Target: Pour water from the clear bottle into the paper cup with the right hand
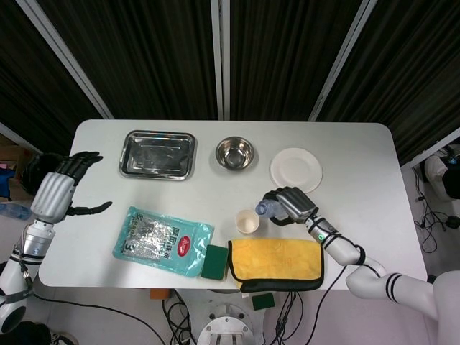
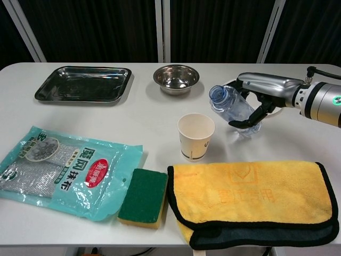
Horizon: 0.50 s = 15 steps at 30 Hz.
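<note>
My left hand point(image 1: 61, 192) hangs off the left edge of the white table point(image 1: 359, 154), fingers spread apart and holding nothing; only the head view shows it. On the table nearest that side lies a teal packet of steel scourers point(image 2: 56, 170) with a red label, flat along the front left. Behind it, toward the far edge, sits a rectangular steel tray point(image 2: 84, 83). Just right of the packet's corner lies a green sponge point(image 2: 144, 196) with a yellow underside, its right edge close against a folded yellow cloth point(image 2: 253, 205) with a dark trim that fills the front right of the table. Behind the sponge and cloth stands the paper cup point(image 2: 195, 136), upright, its mouth open. At the far edge, roughly in line with the cup, rests a small steel bowl point(image 2: 176, 77). Right of the cup, my right hand point(image 2: 264, 93) grips the clear bottle point(image 2: 233, 109) around its body, fingers curled around its far side and the thumb across its near side. The bottle is tilted well over to the left, uncapped, its blue-tinted neck pointing toward the cup and held above and just right of the cup's rim, not touching it. Behind my right hand lies a white plate point(image 1: 295, 169), flat on the table.
</note>
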Each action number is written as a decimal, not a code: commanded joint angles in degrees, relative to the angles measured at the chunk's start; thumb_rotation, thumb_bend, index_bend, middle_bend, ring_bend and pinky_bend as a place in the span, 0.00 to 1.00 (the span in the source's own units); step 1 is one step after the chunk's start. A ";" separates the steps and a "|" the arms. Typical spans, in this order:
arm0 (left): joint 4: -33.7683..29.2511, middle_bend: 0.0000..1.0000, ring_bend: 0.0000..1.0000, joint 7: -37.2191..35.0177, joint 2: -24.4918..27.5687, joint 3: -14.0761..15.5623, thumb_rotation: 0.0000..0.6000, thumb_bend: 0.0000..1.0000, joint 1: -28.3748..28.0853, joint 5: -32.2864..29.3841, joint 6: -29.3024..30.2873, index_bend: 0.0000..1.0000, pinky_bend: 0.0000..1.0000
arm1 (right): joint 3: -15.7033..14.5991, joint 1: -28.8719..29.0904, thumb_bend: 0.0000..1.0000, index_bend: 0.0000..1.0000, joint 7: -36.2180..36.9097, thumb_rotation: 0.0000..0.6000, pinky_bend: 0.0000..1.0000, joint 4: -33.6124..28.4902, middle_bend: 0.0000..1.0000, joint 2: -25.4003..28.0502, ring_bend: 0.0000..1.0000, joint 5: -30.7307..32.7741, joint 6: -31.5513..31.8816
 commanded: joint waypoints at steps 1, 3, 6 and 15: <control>0.01 0.15 0.12 -0.51 0.13 -0.18 0.62 0.09 -0.17 -0.08 -0.33 0.17 0.19 | -0.06 0.63 0.48 0.63 -4.68 1.00 0.41 -0.20 0.48 -0.29 0.35 -0.27 0.82; 0.08 0.15 0.12 -0.73 0.28 -0.28 0.61 0.09 -0.26 -0.17 -0.58 0.17 0.19 | -0.14 0.67 0.48 0.63 -7.12 1.00 0.41 -0.17 0.49 -0.39 0.36 -0.27 1.35; 0.09 0.15 0.12 -0.99 0.47 -0.42 0.62 0.09 -0.37 -0.26 -0.85 0.17 0.19 | -0.08 0.71 0.48 0.63 -9.91 1.00 0.41 -0.23 0.49 -0.53 0.36 0.25 1.65; 0.04 0.15 0.12 -1.96 0.53 -0.58 0.61 0.09 -0.58 -0.22 -1.35 0.17 0.19 | -0.01 1.14 0.48 0.63 -15.00 1.00 0.41 -0.34 0.49 -0.91 0.36 1.20 2.07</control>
